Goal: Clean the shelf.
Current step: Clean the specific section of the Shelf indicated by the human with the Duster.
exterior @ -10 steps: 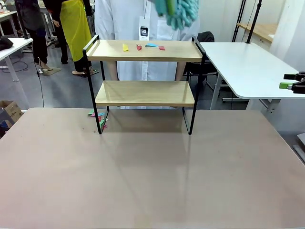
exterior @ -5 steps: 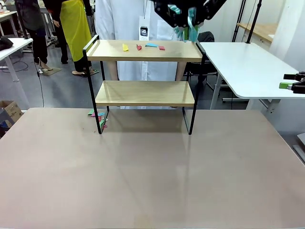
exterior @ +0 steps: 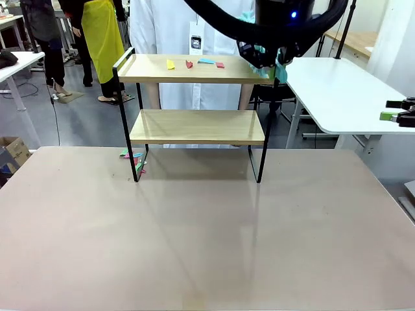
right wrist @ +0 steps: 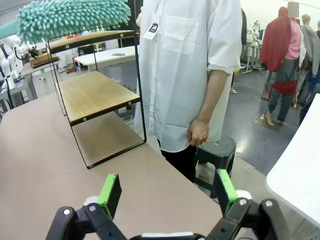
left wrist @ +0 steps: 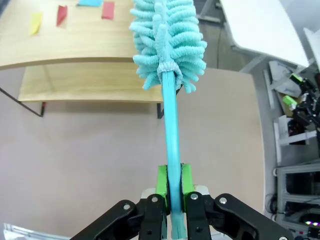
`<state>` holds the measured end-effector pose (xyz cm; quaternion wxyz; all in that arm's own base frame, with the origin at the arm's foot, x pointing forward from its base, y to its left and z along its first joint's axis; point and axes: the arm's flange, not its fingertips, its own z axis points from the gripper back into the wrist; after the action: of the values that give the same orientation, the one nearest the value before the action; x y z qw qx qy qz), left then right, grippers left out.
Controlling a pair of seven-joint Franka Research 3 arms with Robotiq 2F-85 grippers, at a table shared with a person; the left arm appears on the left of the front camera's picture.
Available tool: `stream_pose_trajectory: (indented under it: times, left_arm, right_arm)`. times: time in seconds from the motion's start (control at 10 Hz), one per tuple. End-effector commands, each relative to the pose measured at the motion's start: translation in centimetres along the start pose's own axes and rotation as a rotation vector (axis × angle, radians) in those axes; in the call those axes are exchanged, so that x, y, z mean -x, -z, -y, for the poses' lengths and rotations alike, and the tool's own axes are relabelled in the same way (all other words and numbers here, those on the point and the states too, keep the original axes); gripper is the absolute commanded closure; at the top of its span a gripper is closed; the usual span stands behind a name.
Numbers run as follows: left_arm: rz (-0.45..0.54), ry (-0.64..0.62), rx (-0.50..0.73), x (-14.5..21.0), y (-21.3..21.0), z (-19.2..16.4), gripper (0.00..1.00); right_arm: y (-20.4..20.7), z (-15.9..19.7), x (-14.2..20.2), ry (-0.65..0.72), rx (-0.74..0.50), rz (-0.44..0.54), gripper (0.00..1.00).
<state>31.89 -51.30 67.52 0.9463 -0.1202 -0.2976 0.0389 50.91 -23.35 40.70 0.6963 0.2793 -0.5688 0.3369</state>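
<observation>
The shelf (exterior: 194, 69) stands at the table's far side, with two wooden boards in a black frame. Small paper scraps lie on its top board: yellow (exterior: 170, 64), red (exterior: 189, 63), blue (exterior: 206, 61) and pink (exterior: 220, 65). My left gripper (left wrist: 171, 181) is shut on the teal handle of a fluffy duster (left wrist: 167, 40). The duster head hangs over the right end of the top board (left wrist: 75, 47). From the front, the left arm's black gripper body (exterior: 269, 48) hovers above the shelf's right rail. At the far right, my right gripper (right wrist: 167, 190) stands open with nothing between its pads.
A person in a white shirt (right wrist: 185, 75) stands right behind the shelf. More paper scraps (exterior: 133, 157) lie on the beige table by the shelf's left front leg. A white table (exterior: 337, 91) stands to the right. The near tabletop (exterior: 207, 240) is bare.
My left gripper has come down and to the right with the duster, from above the shelf's middle to its right end. The right gripper has not moved.
</observation>
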Motion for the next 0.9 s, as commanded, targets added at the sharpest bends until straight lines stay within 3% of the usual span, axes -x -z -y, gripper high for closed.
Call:
stream_pose_trajectory:
  times: [0.0, 0.2, 0.4, 0.8]
  left_arm:
    - [-0.017, -0.031, 0.009, -0.7, 0.2, 0.1, 0.87]
    - [-0.070, -0.081, -0.008, -1.3, 0.7, -0.4, 0.87]
    - [-0.024, -0.019, -0.007, -0.6, 1.4, -0.1, 0.87]
    - [-0.108, -0.025, -0.082, -3.5, 1.3, -2.5, 0.87]
  right_arm:
    - [0.1, -0.1, -0.4, -0.002, 0.002, -0.015, 0.00]
    - [0.1, -0.1, -0.4, -0.002, 0.002, -0.015, 0.00]
    - [0.1, -0.1, -0.4, -0.002, 0.002, -0.015, 0.00]
    - [0.1, -0.1, -0.4, -0.002, 0.002, -0.015, 0.00]
